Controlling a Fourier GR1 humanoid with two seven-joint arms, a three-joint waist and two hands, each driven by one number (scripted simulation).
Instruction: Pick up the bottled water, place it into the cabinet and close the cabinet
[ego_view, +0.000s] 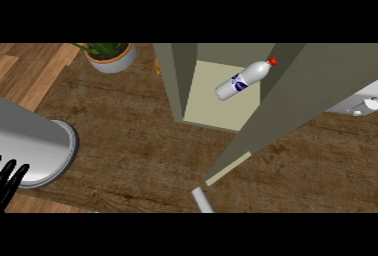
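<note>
Placement looks done: white plastic water bottle with red cap (246, 80) lies inside the grey-green cabinet (177, 85), whose door (284, 100) stands open; closing remains. Left hand (10, 181) rests released, fingers straight; right hand unseen

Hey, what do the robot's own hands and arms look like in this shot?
Only the left hand shows, at the lower left edge: thin black fingers, plain, without markings or cables. A slim light grey bar at the bottom centre may be a forearm; that is unclear. The right hand is not in view.
</note>
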